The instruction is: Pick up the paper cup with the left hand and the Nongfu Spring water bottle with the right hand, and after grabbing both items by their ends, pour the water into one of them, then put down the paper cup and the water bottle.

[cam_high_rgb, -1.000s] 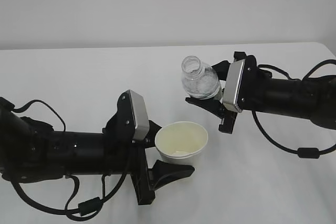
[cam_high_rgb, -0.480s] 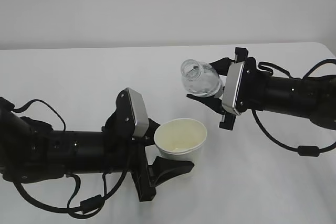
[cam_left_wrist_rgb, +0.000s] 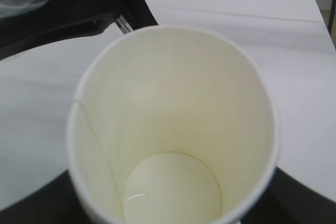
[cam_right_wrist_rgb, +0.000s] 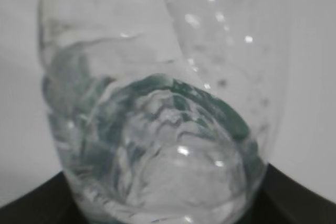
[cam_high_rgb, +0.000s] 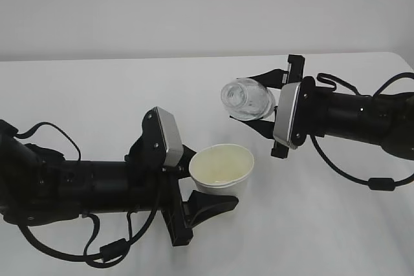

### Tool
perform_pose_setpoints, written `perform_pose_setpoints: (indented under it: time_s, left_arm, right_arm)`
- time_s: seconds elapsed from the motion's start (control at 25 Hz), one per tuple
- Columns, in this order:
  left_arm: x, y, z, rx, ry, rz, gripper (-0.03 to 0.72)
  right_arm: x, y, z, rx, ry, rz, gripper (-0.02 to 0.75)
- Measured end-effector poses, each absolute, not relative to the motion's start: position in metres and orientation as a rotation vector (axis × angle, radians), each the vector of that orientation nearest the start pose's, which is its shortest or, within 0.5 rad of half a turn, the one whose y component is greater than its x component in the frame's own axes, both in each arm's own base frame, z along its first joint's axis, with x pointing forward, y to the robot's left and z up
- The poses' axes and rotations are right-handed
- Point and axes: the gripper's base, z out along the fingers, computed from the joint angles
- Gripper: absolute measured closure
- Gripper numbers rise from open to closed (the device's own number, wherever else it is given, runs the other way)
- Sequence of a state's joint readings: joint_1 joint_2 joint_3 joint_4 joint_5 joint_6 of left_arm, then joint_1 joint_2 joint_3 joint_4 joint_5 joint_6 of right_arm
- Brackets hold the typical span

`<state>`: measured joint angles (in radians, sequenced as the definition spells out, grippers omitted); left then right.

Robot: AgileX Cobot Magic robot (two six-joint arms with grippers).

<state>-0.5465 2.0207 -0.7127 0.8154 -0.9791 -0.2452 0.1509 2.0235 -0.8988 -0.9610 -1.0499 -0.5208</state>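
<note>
The white paper cup [cam_high_rgb: 221,169] is held off the table, mouth up and tilted slightly, with my left gripper [cam_high_rgb: 210,184] shut on its lower part. In the left wrist view the cup [cam_left_wrist_rgb: 173,124] fills the frame, and a small wet glint shows at its bottom. Up and to the right of the cup, my right gripper [cam_high_rgb: 259,103] is shut on the base end of the clear Nongfu Spring water bottle [cam_high_rgb: 247,99]. The bottle lies nearly level, its open neck pointing left. The water [cam_right_wrist_rgb: 131,145] sits inside the bottle [cam_right_wrist_rgb: 157,129]. No stream shows between neck and cup.
The white table [cam_high_rgb: 97,95] runs back to a pale wall. Both black arms lie low over it, the left arm's cable [cam_high_rgb: 107,250] looping near the front edge and the right arm's cable [cam_high_rgb: 378,185] at the right.
The right gripper has rolled the bottle further over, from neck up to nearly level, and risen slightly. The cup has barely moved.
</note>
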Motion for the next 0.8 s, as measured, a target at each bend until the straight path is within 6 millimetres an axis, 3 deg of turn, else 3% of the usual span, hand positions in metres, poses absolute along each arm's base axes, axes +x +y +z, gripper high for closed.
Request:
perform_pose_setpoints:
  time_s: [0.8]
  left_arm:
    - [0.255, -0.2182, 0.1029, 1.155, 1.617, -0.805, 0.216]
  right_arm:
    - [0.357, 0.1167, 0.1432, -1.457, 0.89, -0.176, 0.271]
